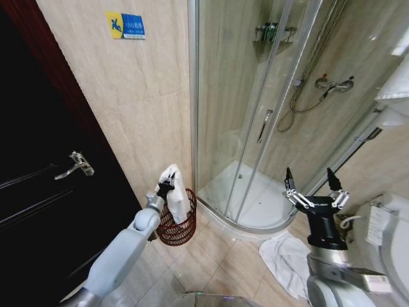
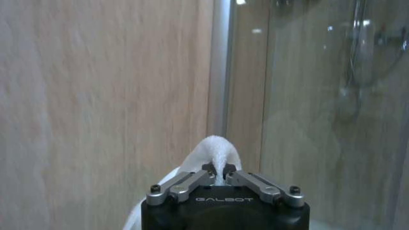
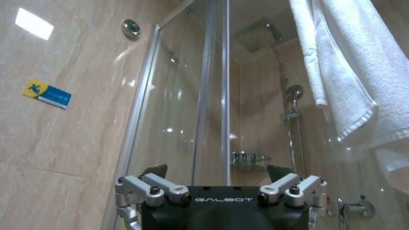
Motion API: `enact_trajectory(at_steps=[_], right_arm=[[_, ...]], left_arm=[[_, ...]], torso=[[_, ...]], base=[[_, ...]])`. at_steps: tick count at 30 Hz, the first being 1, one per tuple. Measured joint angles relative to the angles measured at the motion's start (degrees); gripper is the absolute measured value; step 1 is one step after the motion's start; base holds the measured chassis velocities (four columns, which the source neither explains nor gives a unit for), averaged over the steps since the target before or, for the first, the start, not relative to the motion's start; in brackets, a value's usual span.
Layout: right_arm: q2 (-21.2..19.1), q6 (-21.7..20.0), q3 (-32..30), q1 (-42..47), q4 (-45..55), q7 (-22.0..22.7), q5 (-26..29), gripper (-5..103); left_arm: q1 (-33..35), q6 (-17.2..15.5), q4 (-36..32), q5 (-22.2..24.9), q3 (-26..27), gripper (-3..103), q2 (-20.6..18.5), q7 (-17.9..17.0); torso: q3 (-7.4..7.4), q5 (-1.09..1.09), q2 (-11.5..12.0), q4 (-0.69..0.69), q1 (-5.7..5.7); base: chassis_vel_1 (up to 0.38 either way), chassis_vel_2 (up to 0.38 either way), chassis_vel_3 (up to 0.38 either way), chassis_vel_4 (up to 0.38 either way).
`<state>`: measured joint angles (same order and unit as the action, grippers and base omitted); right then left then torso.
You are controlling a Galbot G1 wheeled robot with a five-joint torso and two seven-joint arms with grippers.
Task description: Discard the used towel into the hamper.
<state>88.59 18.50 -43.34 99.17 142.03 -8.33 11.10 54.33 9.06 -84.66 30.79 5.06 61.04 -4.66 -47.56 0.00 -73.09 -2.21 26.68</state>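
The left gripper [image 1: 167, 184] pinches a white terry towel [image 1: 175, 195], which hangs into the round red-brown wire hamper [image 1: 177, 229] by the shower. The right gripper [image 1: 314, 185] hovers raised, fingers spread wide.

A dark door [image 1: 38, 192] with a silver lever handle [image 1: 75, 165] stands on the left. A blue-and-yellow sign [image 1: 125, 25] is stuck on the beige tiled wall. The glass shower enclosure [image 1: 255, 115] holds a shower hose [image 1: 300, 105] and a small shelf [image 1: 273, 33]. A white mat [image 1: 286, 259] lies crumpled on the floor beside it.
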Motion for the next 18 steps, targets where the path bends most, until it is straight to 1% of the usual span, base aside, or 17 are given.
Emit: enact_trajectory(at_steps=[1, 3, 5, 7, 8, 10, 11, 12, 13, 15, 16, 17, 18], right_arm=[[-0.1, 0.0, 0.0, -0.1, 0.2, 0.0, 0.0, 100], [-0.2, 0.0, -0.1, -0.2, 0.3, 0.0, 0.0, 100], [-0.6, 0.0, -0.4, -0.1, 0.6, -0.3, 0.1, 100], [-0.7, 0.1, -0.5, -0.1, 0.6, -0.5, 0.1, 100], [-0.9, 0.3, -0.7, 0.0, 0.6, -0.9, 0.3, 100], [-1.2, 0.7, -0.8, 0.0, 0.4, -1.7, 0.7, 100], [-1.2, 0.7, -0.8, 0.0, 0.4, -1.7, 0.7, 100], [-1.5, 0.7, -0.7, -0.2, 0.4, -1.9, 0.9, 100], [-1.7, 0.6, -0.7, -0.3, 0.4, -2.0, 1.0, 100], [-1.8, 0.5, -0.7, -0.3, 0.5, -2.0, 1.0, 100], [-2.4, 0.3, -1.0, -0.2, 0.5, -2.1, 1.2, 100], [-2.4, 0.3, -1.0, -0.2, 0.5, -2.1, 1.2, 100], [-2.8, 0.3, -1.4, 0.1, 0.5, -2.3, 1.2, 100]], left_arm=[[-0.9, 0.1, 2.0, 0.0, -1.6, 3, 0.0, 0.0], [-1.4, 0.2, 3.1, 0.0, -2.4, 3, 0.1, 0.1], [-3.4, 1.0, 7.3, -0.3, -4.6, 3, 0.6, 0.1], [-3.8, 1.3, 8.3, -0.4, -5.1, 3, 0.7, 0.1], [-4.7, 1.8, 10.5, -0.8, -6.0, 3, 1.3, 0.1], [-6.8, 4.0, 15.9, -2.9, -7.1, 3, 3.2, -0.4], [-6.8, 4.0, 15.9, -2.9, -7.1, 3, 3.2, -0.4], [-8.2, 5.2, 19.4, -4.0, -7.7, 3, 4.6, -0.4], [-9.3, 5.8, 21.9, -4.6, -8.1, 3, 5.4, -0.4], [-9.6, 6.1, 22.7, -4.8, -8.2, 3, 5.6, -0.4], [-11.1, 7.5, 26.9, -6.1, -8.8, 3, 6.6, 0.1], [-11.1, 7.5, 26.9, -6.1, -8.8, 3, 6.6, 0.1], [-12.1, 8.2, 29.6, -6.5, -9.2, 3, 7.1, 0.4]], torso=[[0.0, 0.0, 0.0, 0.0, 0.0], [0.0, 0.0, 0.0, 0.0, 0.0], [0.0, 0.01, 0.0, 0.0, 0.0], [0.0, 0.01, 0.0, 0.0, 0.0], [0.0, 0.0, 0.0, 0.0, 0.0], [0.0, 0.01, 0.0, 0.0, 0.0], [0.0, 0.01, 0.0, 0.0, 0.0], [0.0, -0.02, 0.0, 0.0, 0.0], [0.0, 0.0, 0.0, 0.0, 0.0], [0.0, 0.0, 0.0, 0.0, 0.0], [0.0, 0.01, 0.0, 0.0, 0.0], [0.0, 0.01, 0.0, 0.0, 0.0], [0.0, 0.0, 0.0, 0.0, 0.0]], base=[[0.0, 0.0, 0.0, 0.0], [0.0, 0.0, 0.0, 0.0], [0.0, 0.0, 0.0, 0.0], [0.0, 0.0, 0.0, 0.0], [0.0, 0.0, 0.0, 0.0], [0.0, 0.0, 0.0, 0.0], [0.0, 0.0, 0.0, 0.0], [0.0, 0.0, 0.0, 0.0], [0.0, 0.0, 0.0, 0.0], [0.0, 0.0, 0.0, 0.0], [0.0, 0.0, 0.0, 0.0], [0.0, 0.0, 0.0, 0.0], [0.0, 0.0, 0.0, 0.0]])
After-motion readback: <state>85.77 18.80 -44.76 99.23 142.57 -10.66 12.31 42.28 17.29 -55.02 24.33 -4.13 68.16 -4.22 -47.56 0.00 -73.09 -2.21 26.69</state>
